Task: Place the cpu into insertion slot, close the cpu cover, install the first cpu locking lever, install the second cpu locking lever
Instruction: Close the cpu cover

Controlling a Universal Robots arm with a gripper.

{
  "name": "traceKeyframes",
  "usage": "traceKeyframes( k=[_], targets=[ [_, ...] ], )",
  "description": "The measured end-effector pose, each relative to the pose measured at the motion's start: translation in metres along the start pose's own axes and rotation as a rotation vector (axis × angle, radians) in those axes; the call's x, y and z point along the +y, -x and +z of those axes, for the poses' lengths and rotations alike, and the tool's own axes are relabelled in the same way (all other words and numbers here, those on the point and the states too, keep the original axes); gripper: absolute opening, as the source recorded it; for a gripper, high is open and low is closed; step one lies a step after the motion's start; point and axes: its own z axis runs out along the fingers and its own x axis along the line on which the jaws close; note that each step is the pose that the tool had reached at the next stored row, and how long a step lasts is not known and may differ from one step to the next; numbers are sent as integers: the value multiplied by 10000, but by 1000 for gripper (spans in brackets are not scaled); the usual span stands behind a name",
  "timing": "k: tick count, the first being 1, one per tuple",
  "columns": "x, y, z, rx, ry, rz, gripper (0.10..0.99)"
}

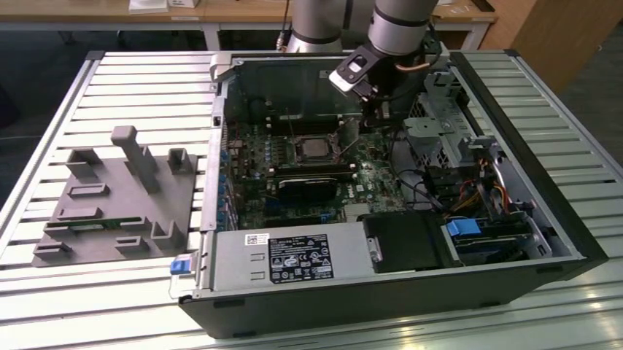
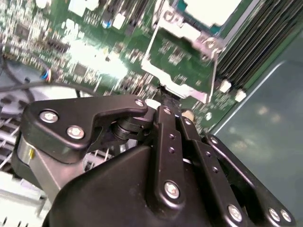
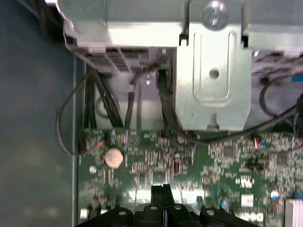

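Black gripper down inside the open computer case, jaws pressed together right at the near edge of the thin silvery metal cpu cover, green board showing through its square window, and just beyond, the pale square cpu sits in the silver-rimmed insertion slot.

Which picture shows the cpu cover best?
The second wrist view: the cpu cover is close, tilted up, green board visible through its window. In the exterior view it is a small sliver beside the socket, under the arm.
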Motion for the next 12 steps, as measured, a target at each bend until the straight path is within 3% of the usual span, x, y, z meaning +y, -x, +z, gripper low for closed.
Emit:
traceKeyframes(
  k=[1, 2, 8, 12],
  targets=[
    [2, 0, 0, 0, -117, 1, 102],
    [2, 0, 0, 0, -131, 1, 102],
    [-16, -1, 2, 2, -126, 1, 102],
    [-119, 0, 5, 0, -57, 0, 102]
  ],
)
